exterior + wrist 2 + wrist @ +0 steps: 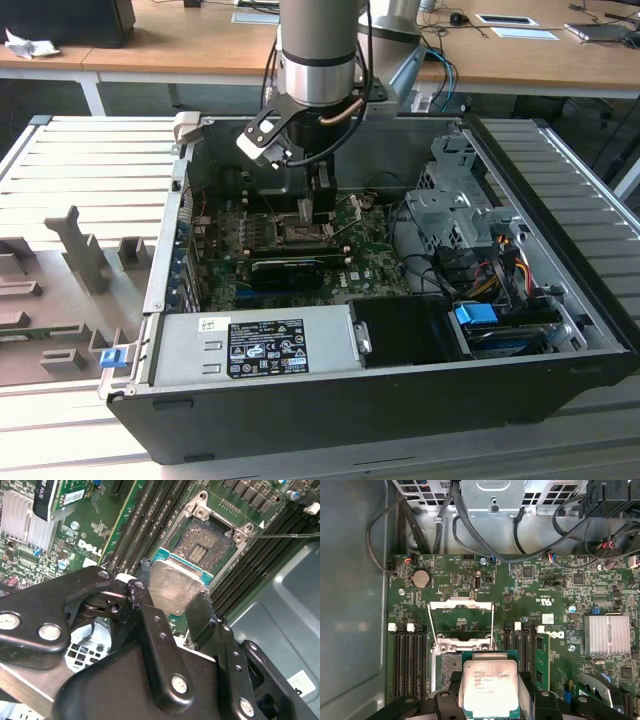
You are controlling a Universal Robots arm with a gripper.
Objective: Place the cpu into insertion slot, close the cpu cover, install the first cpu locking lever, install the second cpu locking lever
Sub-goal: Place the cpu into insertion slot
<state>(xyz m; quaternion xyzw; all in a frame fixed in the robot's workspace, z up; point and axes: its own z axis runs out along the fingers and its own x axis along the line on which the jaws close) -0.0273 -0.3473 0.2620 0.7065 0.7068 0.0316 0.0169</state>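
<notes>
My gripper (172, 596) is shut on the cpu (175, 586), a flat square chip with a silver-grey top, held by two opposite edges between the black fingers (202, 611). The chip hangs a little above the insertion slot (202, 542), overlapping one side of it. In the first wrist view the cpu (487, 687) partly hides the insertion slot (447, 666). The cpu cover (461, 604), a thin silver frame, stands swung open beyond the socket. A thin lever wire (285, 535) runs off to one side. In the exterior view the gripper (318, 212) hovers over the socket (300, 233) inside the computer case.
Black memory slots (410, 660) flank the socket on both sides. A long black card (290, 268) lies just in front of the socket. A silver heatsink (606, 634), a power supply (255, 345), a drive cage (450, 205) and loose cables (490, 265) crowd the case.
</notes>
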